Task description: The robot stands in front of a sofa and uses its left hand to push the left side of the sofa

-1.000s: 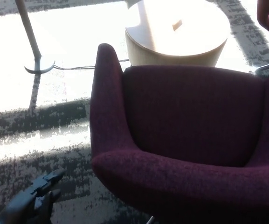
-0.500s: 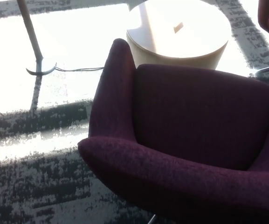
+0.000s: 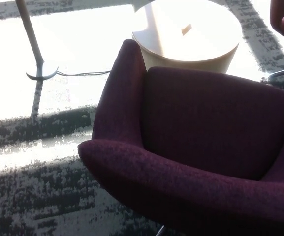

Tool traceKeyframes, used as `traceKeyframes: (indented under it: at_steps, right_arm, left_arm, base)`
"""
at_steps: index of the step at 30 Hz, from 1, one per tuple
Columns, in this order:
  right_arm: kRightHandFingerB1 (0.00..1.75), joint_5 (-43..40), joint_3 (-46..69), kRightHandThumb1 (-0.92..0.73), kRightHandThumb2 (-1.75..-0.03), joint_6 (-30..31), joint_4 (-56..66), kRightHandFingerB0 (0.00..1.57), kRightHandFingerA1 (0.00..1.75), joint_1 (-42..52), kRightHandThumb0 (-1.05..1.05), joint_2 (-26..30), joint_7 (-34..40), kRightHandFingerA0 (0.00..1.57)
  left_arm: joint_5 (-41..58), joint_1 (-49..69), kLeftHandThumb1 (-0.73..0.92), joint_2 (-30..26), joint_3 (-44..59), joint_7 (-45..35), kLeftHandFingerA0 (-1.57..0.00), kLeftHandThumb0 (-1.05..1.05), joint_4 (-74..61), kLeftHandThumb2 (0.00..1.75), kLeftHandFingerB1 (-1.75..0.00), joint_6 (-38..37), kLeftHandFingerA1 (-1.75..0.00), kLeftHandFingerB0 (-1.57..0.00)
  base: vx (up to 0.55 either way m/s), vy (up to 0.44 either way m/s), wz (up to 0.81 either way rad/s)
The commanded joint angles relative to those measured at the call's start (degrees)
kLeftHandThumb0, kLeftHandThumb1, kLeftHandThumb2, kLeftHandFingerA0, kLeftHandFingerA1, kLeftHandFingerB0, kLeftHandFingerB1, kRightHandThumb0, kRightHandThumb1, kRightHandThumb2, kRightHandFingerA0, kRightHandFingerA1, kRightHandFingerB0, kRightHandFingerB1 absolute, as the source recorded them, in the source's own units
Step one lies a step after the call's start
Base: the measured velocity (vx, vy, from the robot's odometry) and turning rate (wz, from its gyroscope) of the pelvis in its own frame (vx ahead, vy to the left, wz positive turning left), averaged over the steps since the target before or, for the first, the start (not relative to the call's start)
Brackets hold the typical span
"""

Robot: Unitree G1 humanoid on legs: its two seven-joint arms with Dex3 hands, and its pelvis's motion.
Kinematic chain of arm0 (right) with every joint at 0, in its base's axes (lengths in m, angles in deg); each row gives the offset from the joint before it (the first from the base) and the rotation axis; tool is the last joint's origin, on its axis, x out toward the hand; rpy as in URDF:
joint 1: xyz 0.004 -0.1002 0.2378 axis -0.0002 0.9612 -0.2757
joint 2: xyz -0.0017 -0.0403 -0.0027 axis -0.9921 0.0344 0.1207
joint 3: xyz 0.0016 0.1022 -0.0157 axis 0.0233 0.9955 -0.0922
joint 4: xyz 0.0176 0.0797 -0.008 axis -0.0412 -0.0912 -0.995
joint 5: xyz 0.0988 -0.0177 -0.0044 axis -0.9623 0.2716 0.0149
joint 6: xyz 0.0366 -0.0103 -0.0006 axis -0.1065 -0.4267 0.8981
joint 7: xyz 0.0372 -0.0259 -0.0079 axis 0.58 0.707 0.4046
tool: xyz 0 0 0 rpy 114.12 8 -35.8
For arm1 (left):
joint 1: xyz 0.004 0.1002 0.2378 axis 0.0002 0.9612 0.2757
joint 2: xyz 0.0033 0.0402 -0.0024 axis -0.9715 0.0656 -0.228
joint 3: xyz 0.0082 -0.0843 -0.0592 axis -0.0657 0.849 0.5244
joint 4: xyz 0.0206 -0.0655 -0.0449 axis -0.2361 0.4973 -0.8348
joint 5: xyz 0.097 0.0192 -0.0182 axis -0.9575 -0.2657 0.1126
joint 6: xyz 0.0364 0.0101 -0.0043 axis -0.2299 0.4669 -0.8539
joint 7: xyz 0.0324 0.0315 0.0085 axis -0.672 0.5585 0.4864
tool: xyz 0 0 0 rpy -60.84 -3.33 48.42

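Purple sofa (image 3: 201,147), round table (image 3: 188,37) behind

I see the sofa (image 3: 191,147), a deep purple fabric seat with a curved back, filling the lower right of my view. Its left arm rises to a rounded tip, and its padded front edge runs down toward the bottom right.

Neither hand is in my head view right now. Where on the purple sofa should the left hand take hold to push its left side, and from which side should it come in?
Probably the sofa at its left arm, approached from the robot's left over the carpet. That arm rises as a tall, narrow, rounded ridge with its outer face exposed. The lamp base and round table stand farther back.
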Motion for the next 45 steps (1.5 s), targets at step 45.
traceKeyframes:
  at_steps: [45]
  right_arm:
    - [0.44,1.7,-2.8,-0.73,-0.62,3.6,-1.1,0.66,0.67,0.7,-0.52,-0.7,-0.5,0.62]
  left_arm:
    - [-5.2,-2.6,0.85,-2.6,-2.1,7.0,-0.07,-0.84,10.5,1.2,-0.22,-5.3,-0.37,-0.06]
  base:
    - [0.0,0.0,0.0]
